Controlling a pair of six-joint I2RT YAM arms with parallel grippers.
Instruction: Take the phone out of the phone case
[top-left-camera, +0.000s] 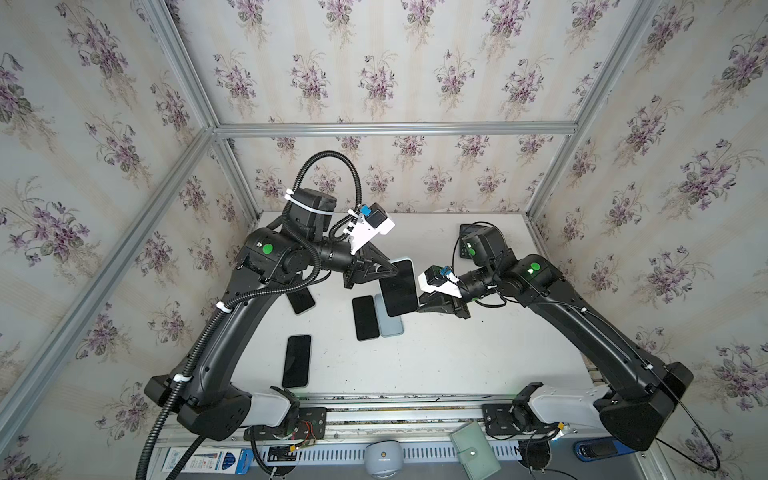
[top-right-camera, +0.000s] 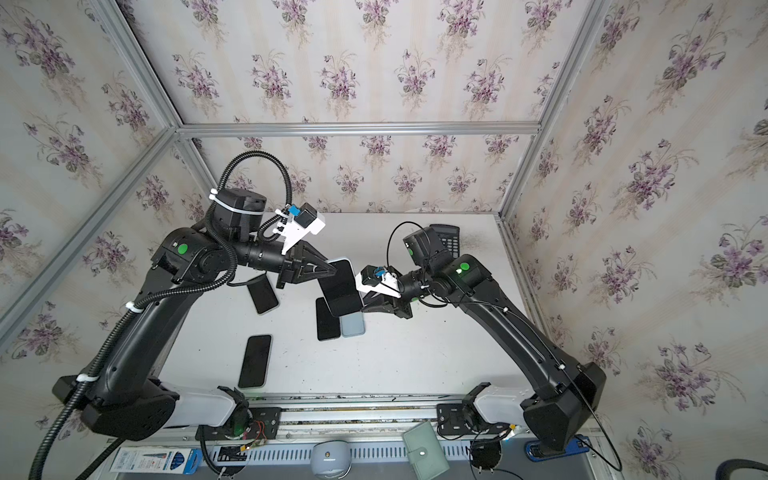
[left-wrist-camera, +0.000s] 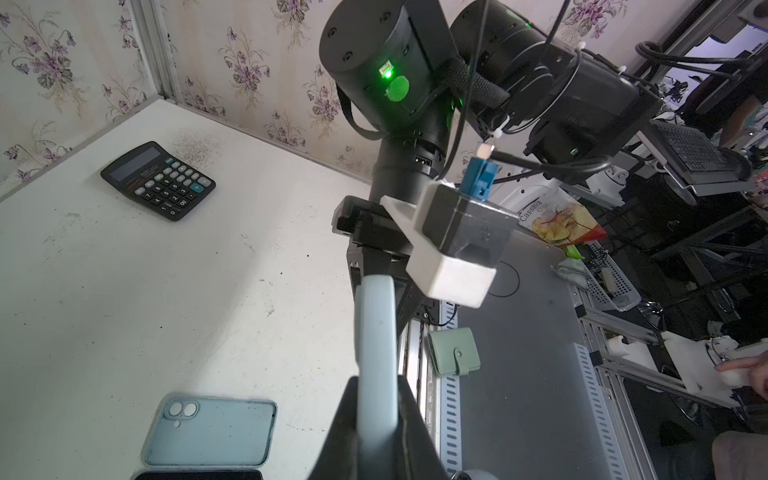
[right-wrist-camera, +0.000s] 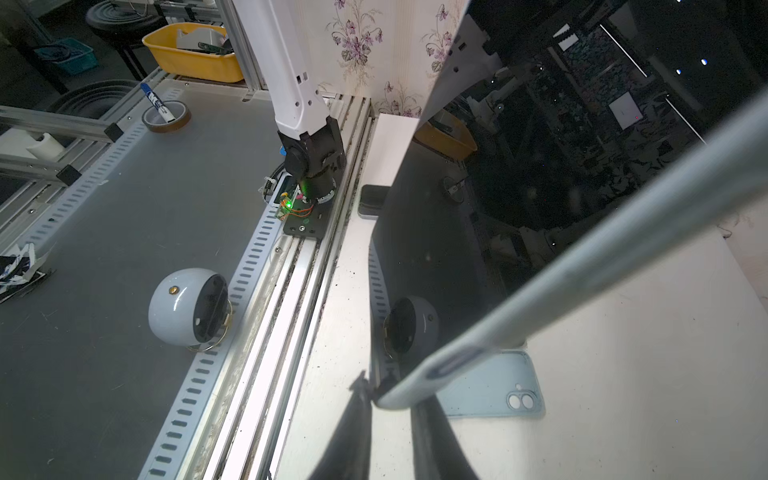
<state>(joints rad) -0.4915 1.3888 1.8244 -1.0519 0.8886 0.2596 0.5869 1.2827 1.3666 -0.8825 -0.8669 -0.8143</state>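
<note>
The phone (top-left-camera: 399, 291) (top-right-camera: 340, 289), dark screen facing up, sits in a pale blue phone case (left-wrist-camera: 376, 332) and hangs above the middle of the white table (top-left-camera: 457, 357). My left gripper (top-left-camera: 392, 270) (left-wrist-camera: 376, 382) is shut on the case's far edge. My right gripper (top-left-camera: 419, 301) (right-wrist-camera: 392, 395) is at the near right corner. One finger lies on the screen side and one behind the case (right-wrist-camera: 623, 232), still closing on it. The screen (right-wrist-camera: 498, 187) fills much of the right wrist view.
An empty blue case (top-left-camera: 390, 322) (left-wrist-camera: 212, 432) lies on the table under the held phone, beside a black phone (top-left-camera: 365, 318). Two more phones (top-left-camera: 297, 360) (top-left-camera: 301, 299) lie to the left. A calculator (left-wrist-camera: 158, 179) is at the back right. A green wallet (top-left-camera: 473, 451) sits off the front edge.
</note>
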